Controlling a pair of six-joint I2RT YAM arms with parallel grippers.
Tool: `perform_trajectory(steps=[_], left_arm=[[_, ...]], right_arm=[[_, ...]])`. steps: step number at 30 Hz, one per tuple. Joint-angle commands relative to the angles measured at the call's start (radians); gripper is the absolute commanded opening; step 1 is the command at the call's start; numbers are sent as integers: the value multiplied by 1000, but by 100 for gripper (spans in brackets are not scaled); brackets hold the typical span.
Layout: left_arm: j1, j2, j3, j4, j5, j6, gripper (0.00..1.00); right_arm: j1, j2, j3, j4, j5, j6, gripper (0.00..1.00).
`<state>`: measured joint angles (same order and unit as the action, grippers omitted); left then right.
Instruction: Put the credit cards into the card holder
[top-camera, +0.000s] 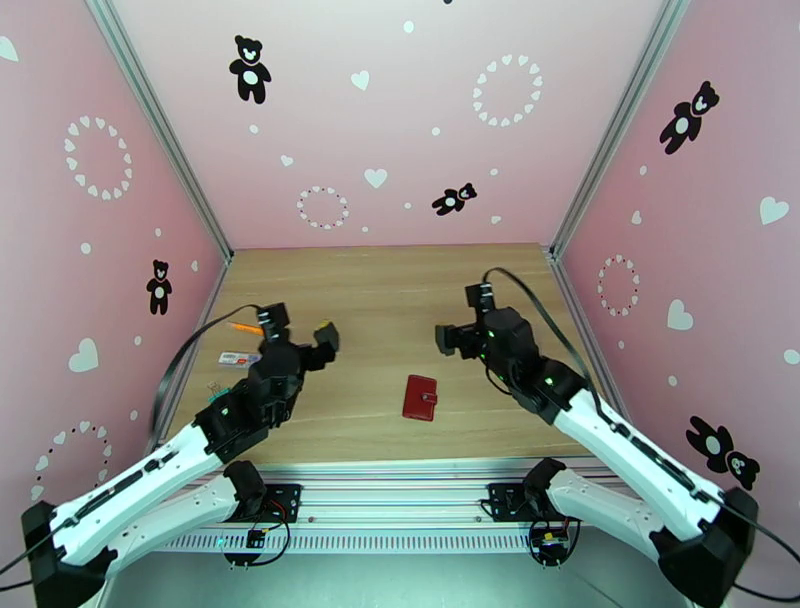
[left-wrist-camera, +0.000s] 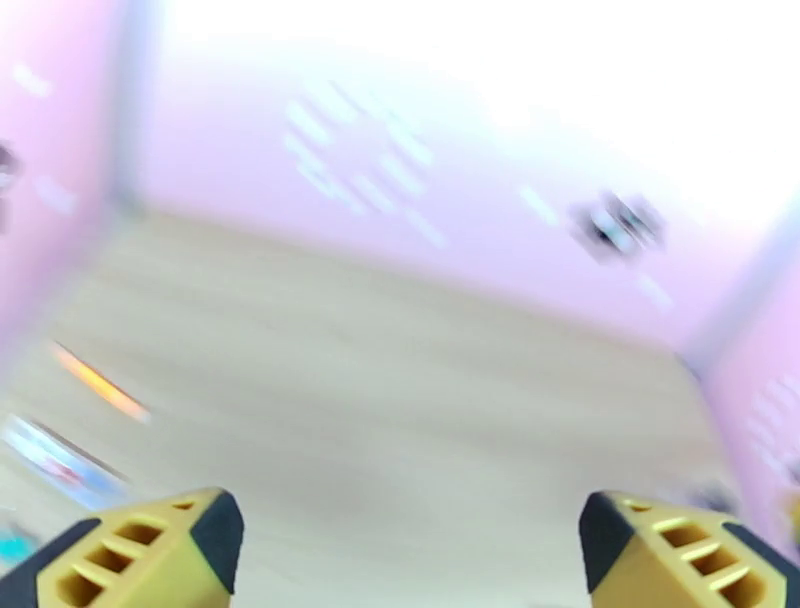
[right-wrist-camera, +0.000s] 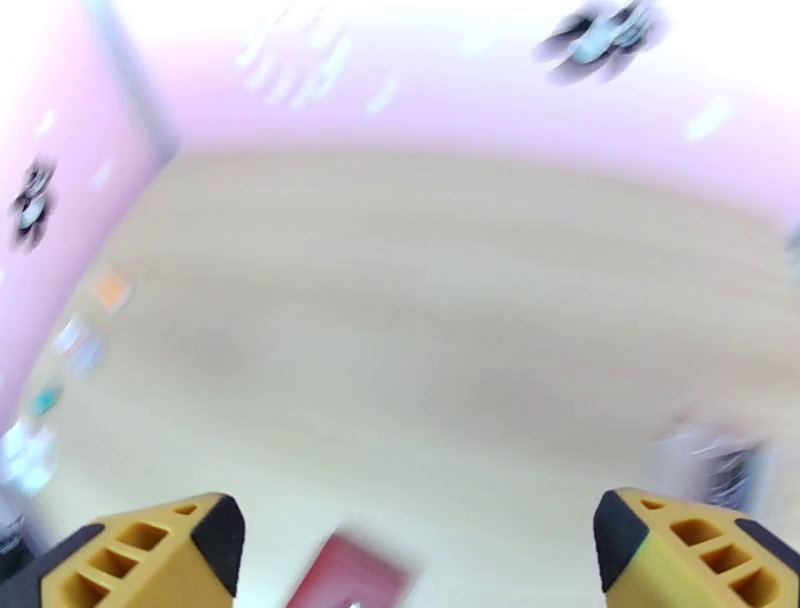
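Pink walls (top-camera: 330, 120) with bears and hearts enclose our pale wooden desk (top-camera: 390, 290). We see the closed red card holder (top-camera: 420, 397) at six o'clock from its middle; left and right jaws stand wide apart, empty.

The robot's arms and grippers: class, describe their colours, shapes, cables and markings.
Both the left arm and right arm have white shell segments joined by black joints, each with a small green light. A black cable loops from each wrist. The left gripper and right gripper are black-bodied; their fingers are yellow wedges with ribbed cut-outs and black tips.
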<state>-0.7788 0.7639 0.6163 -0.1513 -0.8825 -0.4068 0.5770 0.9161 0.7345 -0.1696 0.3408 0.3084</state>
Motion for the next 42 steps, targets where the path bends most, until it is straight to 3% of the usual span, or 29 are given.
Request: perform_trajectory(steps=[1, 5, 7, 10, 13, 15, 16, 20, 22, 23, 25, 28, 30, 31, 33, 34, 35, 42], left_arm=[[117, 17, -133, 71, -170, 186, 94], [272, 14, -319, 406, -2, 343, 92], [345, 4, -339, 427, 125, 366, 91], [482, 75, -402, 580, 320, 371, 90], [599, 229, -412, 673, 403, 314, 90], [626, 311, -394, 738, 471, 311, 89], [627, 362, -393, 814, 481, 333, 88], [639, 506, -362, 978, 539, 413, 87], [641, 564, -355, 1054, 609, 485, 86], [640, 598, -356, 1092, 625, 503, 87], [632, 676, -376, 1215, 642, 538, 89], [644, 700, -372, 1230, 624, 515, 91], [664, 702, -359, 1201, 646, 495, 92], [691, 726, -348, 1188, 707, 484, 98], [715, 788, -301, 1190, 713, 468, 99], [738, 748, -256, 1033, 753, 441, 98], [761, 767, -253, 1056, 796, 429, 98], [767, 761, -241, 1028, 770, 411, 98]], right_arm=[[-87, -14, -167, 188, 165, -133, 99], [-226, -37, -300, 308, 138, -162, 99], [-293, -4, -349, 385, 117, -171, 99], [-368, 109, -350, 457, 63, -161, 99], [-404, 253, -392, 668, 82, -152, 99], [-426, 366, -417, 870, 116, -142, 98], [-431, 382, -392, 848, 116, -164, 97], [-485, 530, -417, 1074, 58, -175, 93], [-489, 495, -394, 970, 23, -170, 91], [-488, 517, -416, 1051, 14, -183, 91], [-487, 513, -424, 1052, -46, -207, 90], [-481, 645, -394, 1164, -41, -229, 93], [-490, 607, -339, 977, -83, -219, 99], [-492, 638, -358, 1072, -84, -228, 99], [-496, 608, -334, 969, -88, -214, 99], [-495, 631, -347, 1037, -86, -222, 99], [-495, 617, -339, 998, -87, -218, 99], [-493, 615, -345, 1009, -89, -222, 99]])
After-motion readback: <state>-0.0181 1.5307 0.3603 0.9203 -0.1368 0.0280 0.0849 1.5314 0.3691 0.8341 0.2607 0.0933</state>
